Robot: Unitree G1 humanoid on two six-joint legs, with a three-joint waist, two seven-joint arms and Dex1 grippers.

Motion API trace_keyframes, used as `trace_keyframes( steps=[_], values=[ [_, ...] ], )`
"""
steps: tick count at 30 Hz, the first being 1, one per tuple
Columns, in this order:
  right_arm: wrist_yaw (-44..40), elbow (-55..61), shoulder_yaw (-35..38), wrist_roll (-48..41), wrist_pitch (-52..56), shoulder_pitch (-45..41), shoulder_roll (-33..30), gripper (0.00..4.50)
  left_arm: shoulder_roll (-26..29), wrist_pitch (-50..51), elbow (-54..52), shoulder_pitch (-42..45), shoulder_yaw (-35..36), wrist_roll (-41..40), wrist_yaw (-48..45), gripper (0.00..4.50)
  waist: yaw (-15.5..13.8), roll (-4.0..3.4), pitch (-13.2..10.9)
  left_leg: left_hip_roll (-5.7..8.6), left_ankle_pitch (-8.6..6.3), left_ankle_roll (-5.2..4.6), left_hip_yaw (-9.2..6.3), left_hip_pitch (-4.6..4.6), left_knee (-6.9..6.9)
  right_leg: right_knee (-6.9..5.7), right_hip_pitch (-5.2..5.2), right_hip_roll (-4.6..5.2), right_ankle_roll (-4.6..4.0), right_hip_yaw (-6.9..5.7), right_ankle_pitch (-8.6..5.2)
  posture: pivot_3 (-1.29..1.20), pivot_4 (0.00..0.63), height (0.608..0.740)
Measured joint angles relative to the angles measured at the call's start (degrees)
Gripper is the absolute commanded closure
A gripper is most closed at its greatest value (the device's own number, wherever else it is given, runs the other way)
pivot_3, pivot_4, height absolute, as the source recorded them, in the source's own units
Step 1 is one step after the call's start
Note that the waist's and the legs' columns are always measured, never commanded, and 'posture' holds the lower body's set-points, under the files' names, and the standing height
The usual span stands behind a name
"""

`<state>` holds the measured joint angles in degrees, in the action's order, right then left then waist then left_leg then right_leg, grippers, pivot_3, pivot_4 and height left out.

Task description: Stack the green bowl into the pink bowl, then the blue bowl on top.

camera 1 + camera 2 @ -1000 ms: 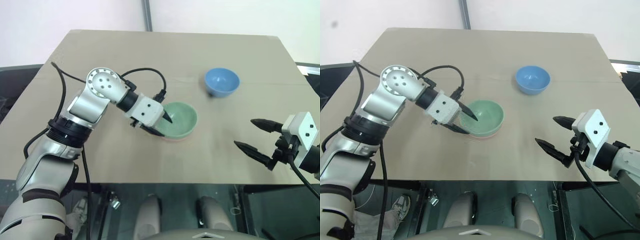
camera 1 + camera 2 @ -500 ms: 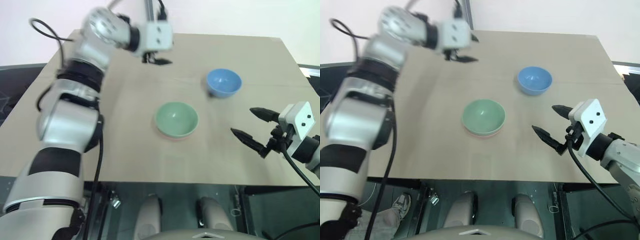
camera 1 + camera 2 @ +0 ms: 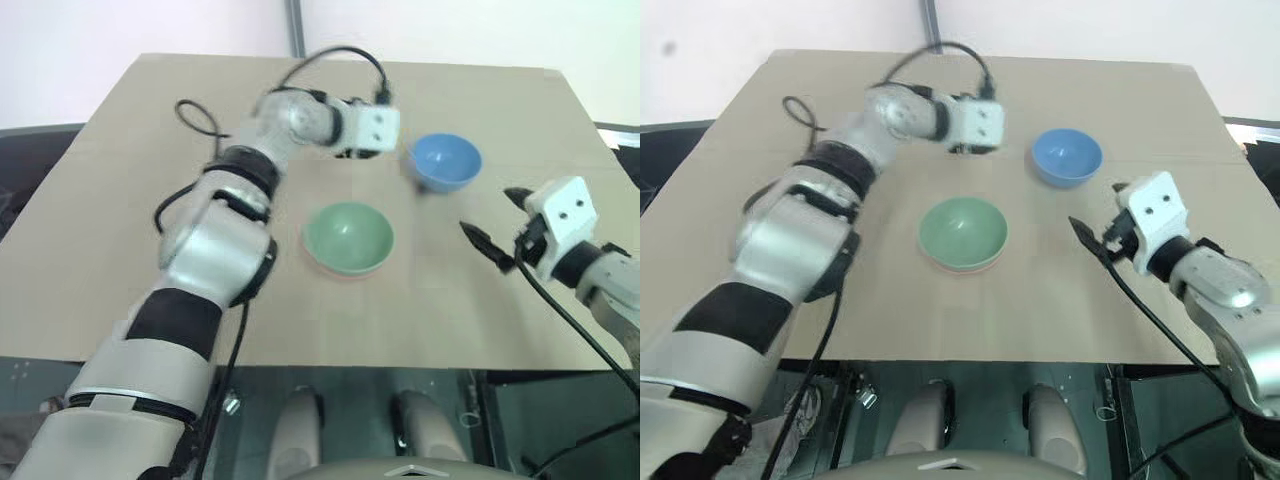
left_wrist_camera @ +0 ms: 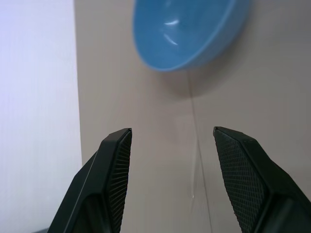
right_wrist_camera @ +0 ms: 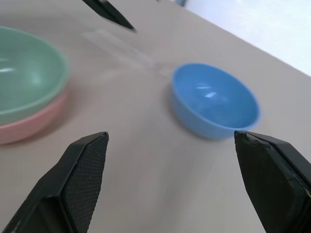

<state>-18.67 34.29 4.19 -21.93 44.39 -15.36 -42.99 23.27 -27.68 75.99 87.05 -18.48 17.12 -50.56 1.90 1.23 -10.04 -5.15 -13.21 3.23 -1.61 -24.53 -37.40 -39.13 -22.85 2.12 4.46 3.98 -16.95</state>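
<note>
The green bowl (image 3: 348, 235) sits nested in the pink bowl (image 5: 29, 124) at the table's middle; only a thin pink rim (image 3: 338, 271) shows under it. The blue bowl (image 3: 445, 160) stands upright behind it and to the right. My left gripper (image 4: 172, 131) hovers just left of the blue bowl, pointing at it, open and holding nothing. My right gripper (image 3: 488, 212) hangs right of the bowls, open wide and empty, aimed between the blue bowl (image 5: 214, 102) and the green bowl (image 5: 26, 73).
The tan tabletop (image 3: 200, 130) ends close at the front edge (image 3: 300, 362) and falls off to dark floor on both sides. A metal pole (image 3: 293, 25) rises behind the far edge. Bare table lies left of the bowls.
My left gripper let go of the green bowl's rim, rose away to the back, then swung right to beside the blue bowl. My right gripper moved forward toward the bowls.
</note>
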Motion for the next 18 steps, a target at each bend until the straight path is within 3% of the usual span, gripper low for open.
trace_keyframes(
  steps=[2,5,8,10,14,18],
  values=[
    [-0.1,-3.8,-2.3,3.0,-0.9,-2.0,-0.1,0.0,4.6,1.2,-2.1,-1.7,6.7,-6.8,-7.8,1.68,0.4,-0.11,0.0,-0.01,0.02,0.02,-0.05,0.03,0.08,-0.06,0.0,0.0,-0.03,-0.05,-0.02,0.0,0.15,0.74],
    [-3.5,-11.2,-6.7,6.1,-4.9,-6.1,0.1,0.0,10.5,1.1,-13.8,-12.6,14.7,-16.7,-15.3,1.68,0.5,-0.32,0.0,-0.01,0.15,0.25,-0.03,-0.01,0.09,0.04,0.02,0.03,-0.03,-0.04,-0.02,0.0,0.15,0.74],
    [-7.9,-20.7,-9.9,8.8,-10.0,-11.4,0.8,0.0,17.9,20.8,-36.1,-30.4,17.7,-28.0,-25.5,1.68,1.3,-0.31,-0.1,-0.04,0.18,0.3,-0.08,-0.13,0.04,0.09,-0.01,0.03,-0.03,-0.09,-0.01,0.0,0.15,0.74],
    [-11.3,-29.6,-11.7,10.9,-14.2,-16.2,2.3,0.0,21.7,39.0,-55.6,-42.4,21.7,-37.1,-24.2,1.68,1.1,-0.25,-0.1,-0.04,0.19,0.32,-0.21,-0.22,-0.04,0.11,0.01,0.08,-0.03,-0.26,-0.02,0.0,0.15,0.74],
    [-16.2,-41.1,-15.4,14.1,-21.1,-23.8,6.2,0.0,24.6,54.5,-80.8,-55.3,32.6,-52.2,-19.1,1.68,0.6,-0.25,-0.1,-0.04,0.2,0.33,-0.2,-0.07,-0.07,-0.08,0.04,0.07,-0.03,-0.23,-0.01,0.0,0.15,0.74],
    [-21.0,-49.3,-16.9,15.9,-25.6,-28.0,8.5,0.0,28.9,66.1,-90.8,-64.7,40.5,-64.7,-19.3,1.68,0.3,-0.29,-0.2,-0.03,0.13,0.19,-0.27,0.07,-0.07,-0.42,0.07,0.04,-0.05,-0.27,-0.02,0.0,0.15,0.74]
  ],
)
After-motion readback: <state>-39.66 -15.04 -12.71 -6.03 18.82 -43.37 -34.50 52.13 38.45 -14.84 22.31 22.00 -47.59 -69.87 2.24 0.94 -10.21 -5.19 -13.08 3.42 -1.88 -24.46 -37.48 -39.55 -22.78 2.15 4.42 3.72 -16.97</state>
